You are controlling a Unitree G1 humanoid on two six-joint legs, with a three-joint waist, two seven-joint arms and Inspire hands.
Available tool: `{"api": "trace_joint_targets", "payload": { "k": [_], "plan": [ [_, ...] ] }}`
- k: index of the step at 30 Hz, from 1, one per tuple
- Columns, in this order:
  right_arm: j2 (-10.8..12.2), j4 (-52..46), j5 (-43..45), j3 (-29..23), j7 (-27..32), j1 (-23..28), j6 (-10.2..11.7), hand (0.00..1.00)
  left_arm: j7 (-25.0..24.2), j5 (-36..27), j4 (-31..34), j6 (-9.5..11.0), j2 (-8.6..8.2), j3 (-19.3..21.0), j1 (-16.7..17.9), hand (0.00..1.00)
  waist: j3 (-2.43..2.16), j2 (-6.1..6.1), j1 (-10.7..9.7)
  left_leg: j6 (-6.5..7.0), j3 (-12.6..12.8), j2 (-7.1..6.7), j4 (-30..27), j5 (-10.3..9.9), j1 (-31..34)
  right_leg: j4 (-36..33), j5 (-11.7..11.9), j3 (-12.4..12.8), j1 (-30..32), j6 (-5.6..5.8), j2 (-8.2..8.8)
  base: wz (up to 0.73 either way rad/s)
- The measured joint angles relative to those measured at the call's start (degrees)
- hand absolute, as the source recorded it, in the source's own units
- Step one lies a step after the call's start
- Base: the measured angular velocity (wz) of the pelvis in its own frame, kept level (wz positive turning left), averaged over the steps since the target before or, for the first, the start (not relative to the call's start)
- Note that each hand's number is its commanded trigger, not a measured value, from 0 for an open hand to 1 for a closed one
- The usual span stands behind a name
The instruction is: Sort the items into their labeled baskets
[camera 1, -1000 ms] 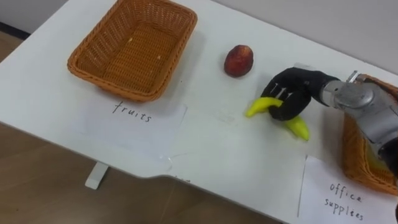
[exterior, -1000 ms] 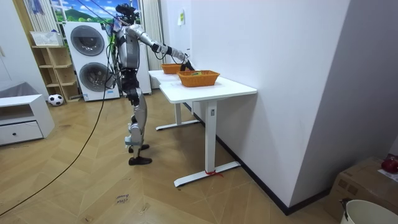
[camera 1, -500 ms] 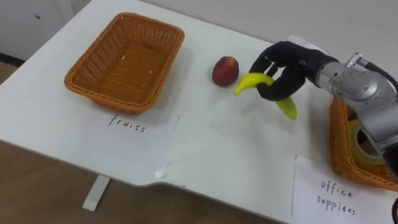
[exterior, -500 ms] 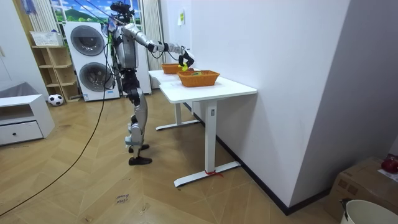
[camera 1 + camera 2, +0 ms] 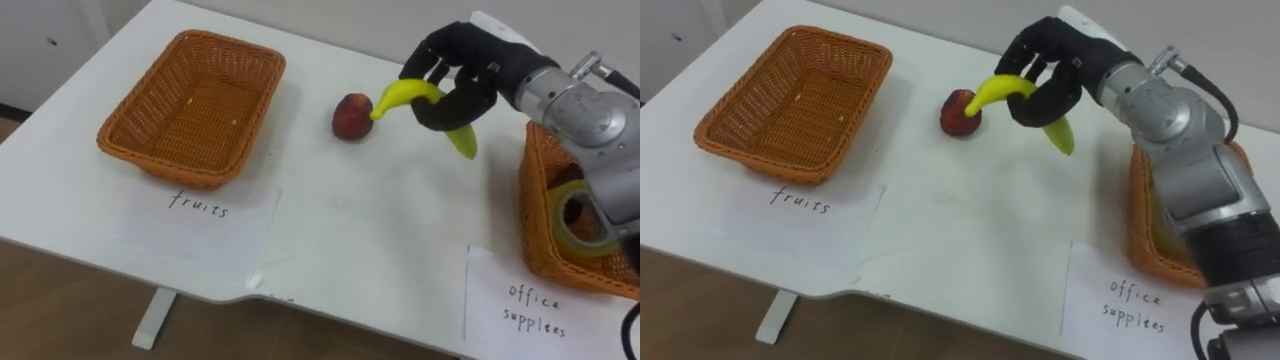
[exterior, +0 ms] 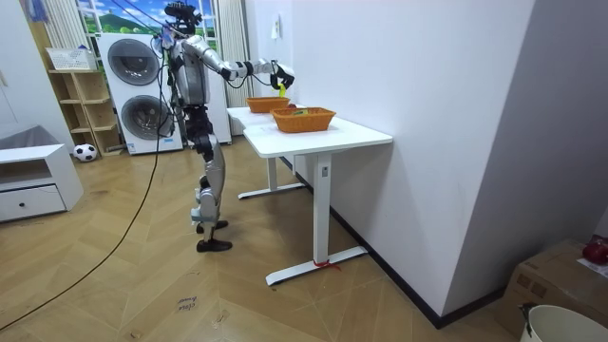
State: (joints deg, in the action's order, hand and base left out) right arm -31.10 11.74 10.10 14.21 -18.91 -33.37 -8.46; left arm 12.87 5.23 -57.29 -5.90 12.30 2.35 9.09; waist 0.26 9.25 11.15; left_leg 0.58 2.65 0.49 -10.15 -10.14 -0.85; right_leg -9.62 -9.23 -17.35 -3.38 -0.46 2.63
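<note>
Banana (image 5: 398,97) held clear of table (image 5: 380,230), R hand (image 5: 455,75) curled round its middle, near red fruit (image 5: 351,116). Handwritten sheets: "fruits" (image 5: 200,205) before empty L basket (image 5: 200,100); "office supplies" (image 5: 535,310) by R basket (image 5: 535,230) w/ tape roll (image 5: 580,225). Room view: robot stands at table's long side, R arm out over baskets.

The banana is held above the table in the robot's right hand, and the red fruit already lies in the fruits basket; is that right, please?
No: the red fruit lies on the table, outside the fruits basket, as the left eye view shows. The banana is held above the table in the right hand.
</note>
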Motion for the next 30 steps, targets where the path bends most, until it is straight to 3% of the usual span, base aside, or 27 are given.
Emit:
{"api": "trace_joint_targets", "payload": {
  "k": [7,21,30],
  "plan": [
    [3.63,-1.16,-0.31,-0.1,2.29,-0.01,-0.36,1.0,-0.06,0.13,0.09,-0.09,-0.61,2.17,0.59,0.0,0.16,-0.37,0.2,0.02,-0.68,-0.03,0.7,-0.01,-1.98,0.08,-0.05,-0.17,-1.9,0.08,0.19,0.04],
    [4.5,-1.31,-0.63,-0.36,7.35,-0.44,-0.37,1.0,0.13,1.15,3.24,-1.18,-1.68,3.0,0.43,0.0,0.25,-0.69,1.87,0.02,-1.66,-0.32,0.58,-0.02,-1.72,0.05,-0.19,-1.03,-2.46,0.32,0.1,0.03],
    [8.93,-0.48,-3.27,-0.19,10.82,-4.56,-0.33,1.0,0.07,1.15,3.38,-1.18,-2.22,2.56,0.44,0.0,0.56,-1.56,3.47,0.02,-2.45,-0.35,0.57,-0.01,-1.75,0.05,-0.28,-1.95,-2.41,0.46,0.17,0.03]
  ]
}}
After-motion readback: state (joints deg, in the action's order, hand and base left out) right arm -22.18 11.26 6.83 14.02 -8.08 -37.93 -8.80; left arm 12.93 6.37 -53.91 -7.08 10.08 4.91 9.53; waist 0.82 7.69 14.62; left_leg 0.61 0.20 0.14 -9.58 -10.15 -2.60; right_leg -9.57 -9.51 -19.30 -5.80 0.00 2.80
